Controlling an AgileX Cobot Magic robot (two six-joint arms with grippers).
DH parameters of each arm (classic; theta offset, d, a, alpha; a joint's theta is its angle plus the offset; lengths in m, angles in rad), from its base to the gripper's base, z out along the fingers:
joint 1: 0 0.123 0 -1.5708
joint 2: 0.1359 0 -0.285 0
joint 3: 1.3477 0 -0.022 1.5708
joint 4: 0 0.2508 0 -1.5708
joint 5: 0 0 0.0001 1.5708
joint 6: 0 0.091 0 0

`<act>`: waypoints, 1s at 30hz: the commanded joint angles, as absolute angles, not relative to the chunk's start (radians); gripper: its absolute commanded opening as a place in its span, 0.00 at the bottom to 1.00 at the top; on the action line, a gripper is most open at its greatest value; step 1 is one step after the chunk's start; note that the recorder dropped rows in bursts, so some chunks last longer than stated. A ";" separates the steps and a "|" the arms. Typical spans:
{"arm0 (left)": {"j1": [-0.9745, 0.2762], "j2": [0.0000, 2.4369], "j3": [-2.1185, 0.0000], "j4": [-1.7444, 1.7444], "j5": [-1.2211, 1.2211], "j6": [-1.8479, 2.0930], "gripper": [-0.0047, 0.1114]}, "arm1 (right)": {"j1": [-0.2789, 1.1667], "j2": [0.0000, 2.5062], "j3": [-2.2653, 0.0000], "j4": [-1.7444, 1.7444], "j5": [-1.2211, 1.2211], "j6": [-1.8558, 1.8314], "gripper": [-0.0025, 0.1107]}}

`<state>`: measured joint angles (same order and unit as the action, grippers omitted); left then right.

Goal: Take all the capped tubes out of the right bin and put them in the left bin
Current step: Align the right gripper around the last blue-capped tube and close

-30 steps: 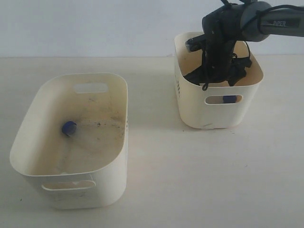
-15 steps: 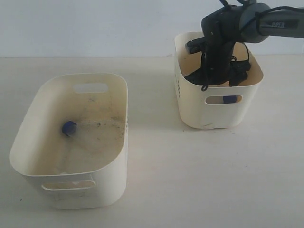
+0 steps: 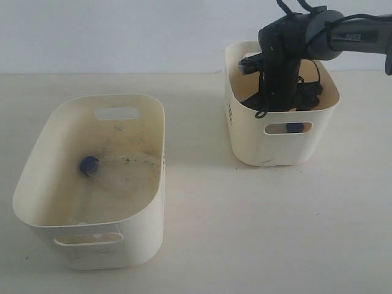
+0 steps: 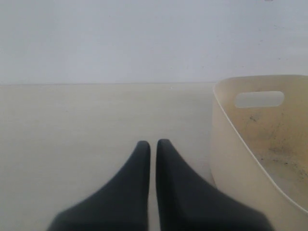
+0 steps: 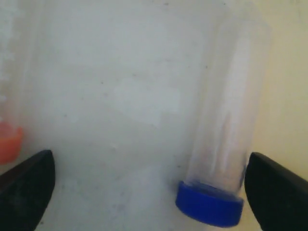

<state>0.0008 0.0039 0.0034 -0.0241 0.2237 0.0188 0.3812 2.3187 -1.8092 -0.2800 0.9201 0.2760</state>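
Note:
The right bin [image 3: 278, 150] stands at the back right with my right arm [image 3: 278, 55] reaching down into it. My right gripper [image 5: 149, 163] is open wide just above the bin floor. A clear capped tube [image 5: 231, 120] with a blue cap [image 5: 209, 204] lies between the fingers, close to one fingertip [image 5: 269, 187]. An orange-red cap [image 5: 8, 142] of another tube shows beyond the other finger. A blue cap [image 3: 296, 128] shows through the bin's slot handle. The left bin [image 3: 156, 184] holds one blue-capped tube [image 3: 89, 164]. My left gripper [image 4: 153, 144] is shut and empty beside the left bin [image 4: 231, 144].
Both bins stand on a pale cream tabletop [image 3: 208, 233], with a bare strip of table between them. A white wall [image 3: 122, 30] runs behind. The left bin's floor [image 3: 131, 168] is speckled with dark dirt.
My right arm has shifted slightly inside the right bin. The tube in the left bin and both bins have not moved.

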 commanded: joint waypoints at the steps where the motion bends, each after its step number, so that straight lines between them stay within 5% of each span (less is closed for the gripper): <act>1: 0.001 0.000 0.000 -0.026 0.209 0.017 0.08 | 0.371 2.337 -1.805 -0.240 0.917 0.279 0.95; 25: 0.001 0.000 0.000 -0.026 0.209 0.017 0.08 | 0.371 2.337 -1.805 -0.100 0.851 0.352 0.95; 30: 0.001 0.000 0.000 -0.026 0.209 0.017 0.08 | 0.371 2.337 -1.805 -0.094 0.846 0.322 0.82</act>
